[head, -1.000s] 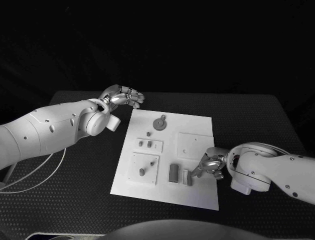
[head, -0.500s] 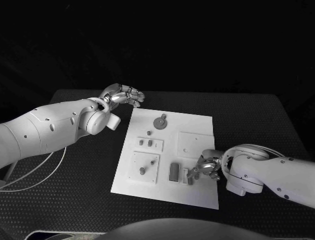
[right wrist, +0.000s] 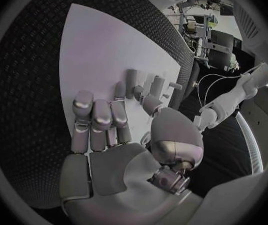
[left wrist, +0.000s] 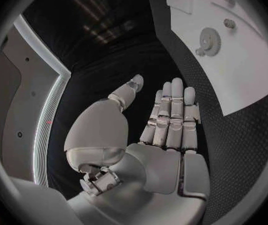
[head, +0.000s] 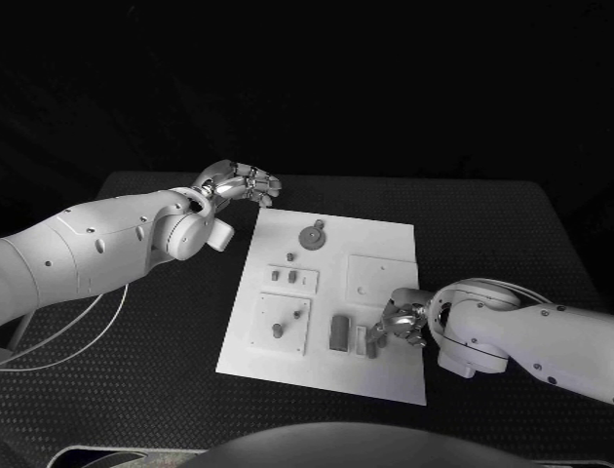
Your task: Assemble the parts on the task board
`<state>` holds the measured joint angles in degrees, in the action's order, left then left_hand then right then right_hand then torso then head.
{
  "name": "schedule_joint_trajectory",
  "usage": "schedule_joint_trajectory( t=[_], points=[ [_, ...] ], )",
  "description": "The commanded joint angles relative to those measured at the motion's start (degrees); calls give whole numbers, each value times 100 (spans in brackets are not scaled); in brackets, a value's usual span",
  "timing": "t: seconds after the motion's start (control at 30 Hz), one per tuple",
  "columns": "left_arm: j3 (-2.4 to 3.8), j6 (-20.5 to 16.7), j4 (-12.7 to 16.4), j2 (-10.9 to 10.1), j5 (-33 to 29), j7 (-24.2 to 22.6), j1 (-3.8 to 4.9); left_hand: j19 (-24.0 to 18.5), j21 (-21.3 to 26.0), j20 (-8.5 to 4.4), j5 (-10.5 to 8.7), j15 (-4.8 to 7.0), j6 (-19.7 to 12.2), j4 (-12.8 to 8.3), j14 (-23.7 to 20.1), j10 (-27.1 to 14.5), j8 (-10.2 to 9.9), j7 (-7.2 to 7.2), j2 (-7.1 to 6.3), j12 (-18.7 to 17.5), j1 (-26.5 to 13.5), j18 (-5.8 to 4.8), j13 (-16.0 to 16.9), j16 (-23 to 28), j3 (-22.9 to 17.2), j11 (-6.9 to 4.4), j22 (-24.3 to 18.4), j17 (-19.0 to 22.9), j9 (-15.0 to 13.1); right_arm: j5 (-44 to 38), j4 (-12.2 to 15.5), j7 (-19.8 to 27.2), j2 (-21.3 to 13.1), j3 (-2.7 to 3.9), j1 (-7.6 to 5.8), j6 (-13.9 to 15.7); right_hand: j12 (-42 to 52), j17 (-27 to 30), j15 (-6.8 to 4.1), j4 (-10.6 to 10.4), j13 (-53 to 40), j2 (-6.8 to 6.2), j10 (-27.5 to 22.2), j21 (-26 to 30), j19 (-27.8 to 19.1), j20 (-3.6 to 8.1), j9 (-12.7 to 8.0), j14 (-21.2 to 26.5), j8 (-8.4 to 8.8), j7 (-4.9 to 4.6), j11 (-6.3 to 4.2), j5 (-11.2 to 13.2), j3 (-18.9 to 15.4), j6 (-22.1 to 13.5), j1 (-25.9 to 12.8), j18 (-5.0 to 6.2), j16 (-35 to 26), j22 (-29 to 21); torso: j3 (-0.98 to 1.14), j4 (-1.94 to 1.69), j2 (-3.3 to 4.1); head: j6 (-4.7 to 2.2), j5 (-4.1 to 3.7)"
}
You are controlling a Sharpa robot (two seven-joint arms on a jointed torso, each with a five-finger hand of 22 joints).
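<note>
Right hand (head: 402, 325) touches a part (head: 370, 345) on task board (head: 392, 249).

We find the task board (head: 386, 244) smooth and matt, the table (head: 504, 234) coarse-textured, the right hand (right wrist: 118, 135) satin metal.

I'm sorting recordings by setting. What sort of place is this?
Probably a robotics lab test bench: a black table carries only a white task board with small parts, and metal equipment racks stand in the room beyond.
</note>
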<state>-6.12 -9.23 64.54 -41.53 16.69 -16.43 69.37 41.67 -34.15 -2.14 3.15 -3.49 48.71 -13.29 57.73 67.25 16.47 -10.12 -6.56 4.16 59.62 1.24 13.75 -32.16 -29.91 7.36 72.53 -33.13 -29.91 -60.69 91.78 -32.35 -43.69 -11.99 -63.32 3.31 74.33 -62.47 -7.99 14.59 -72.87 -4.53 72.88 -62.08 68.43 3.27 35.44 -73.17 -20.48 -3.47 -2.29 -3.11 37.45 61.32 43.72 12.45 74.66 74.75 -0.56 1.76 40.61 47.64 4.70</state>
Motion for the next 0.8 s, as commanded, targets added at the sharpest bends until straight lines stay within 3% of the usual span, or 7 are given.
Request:
schedule_joint_trajectory(
  t=[0.03, 0.27, 0.5, 0.63, 0.8],
  points=[
    [4, 69, 18, 7, 2, -27, 6, 8, 31, 20, -24, -31, -30, -2, -20, -46, 37, 11, -5, -8, -42, 110, -8, 37, 48, -8, 6, -8, 1, -156, -41, -63, 28, -44, 72, -155, -23, -11, -5, 119, -17, 85, -6, -21, -40, -12, -9, -26, 32, -34, -15, 32, 63, -22, 55, 255, -34, 11, 7, 5, 3, 5, 5],
    [4, 84, 17, 1, 3, -26, 7, 5, 34, 22, -24, -32, -28, 1, -21, -46, 39, 11, -6, -8, -44, 109, -9, 41, 49, -7, 9, -12, 1, -455, -51, -79, 40, -46, 95, -183, -21, -22, -2, 194, -51, 134, 20, -27, -39, -27, -2, -30, 46, -33, -15, 32, 207, 3, 175, 255, -52, 14, 6, 10, 2, 17, -4],
    [4, 77, 14, -5, 3, -13, 7, 2, 38, 24, -24, -34, -29, 12, -22, -47, 39, 10, -5, -8, -56, 108, -10, 46, 54, -6, 12, -17, 1, -628, -40, -94, -34, -47, 97, -144, -35, -31, 0, 204, -54, 80, 16, -35, -40, -36, 2, -32, 56, -34, -13, 33, 237, 6, 218, 255, -59, 19, 7, 9, -1, 16, -11],
    [4, 76, 16, -4, 3, -13, 7, 1, 40, 25, -24, -35, -31, 17, -23, -49, 39, 10, -8, -9, -61, 108, -10, 49, 56, -6, 14, -20, 1, -927, -10, -112, -110, -47, 97, -111, -91, -9, 8, 194, -20, -80, -34, -41, -44, -52, 2, -11, 77, -45, -3, 33, 194, -11, 180, 255, -89, 23, 11, 14, -2, 8, -19],
    [4, 81, 15, -15, 3, -11, 7, 0, 43, 27, -25, -36, -33, 28, -23, -51, 39, 9, -8, -10, -71, 108, -11, 54, 59, -5, 18, -26, 1, -1866, 90, -175, -262, -47, 96, -126, -170, 18, 22, 148, 33, -298, -106, -38, -50, -70, -1, 17, 106, -60, 12, 33, 111, -35, 61, 255, -127, 22, 10, 16, 0, 7, -27]
  ],
)
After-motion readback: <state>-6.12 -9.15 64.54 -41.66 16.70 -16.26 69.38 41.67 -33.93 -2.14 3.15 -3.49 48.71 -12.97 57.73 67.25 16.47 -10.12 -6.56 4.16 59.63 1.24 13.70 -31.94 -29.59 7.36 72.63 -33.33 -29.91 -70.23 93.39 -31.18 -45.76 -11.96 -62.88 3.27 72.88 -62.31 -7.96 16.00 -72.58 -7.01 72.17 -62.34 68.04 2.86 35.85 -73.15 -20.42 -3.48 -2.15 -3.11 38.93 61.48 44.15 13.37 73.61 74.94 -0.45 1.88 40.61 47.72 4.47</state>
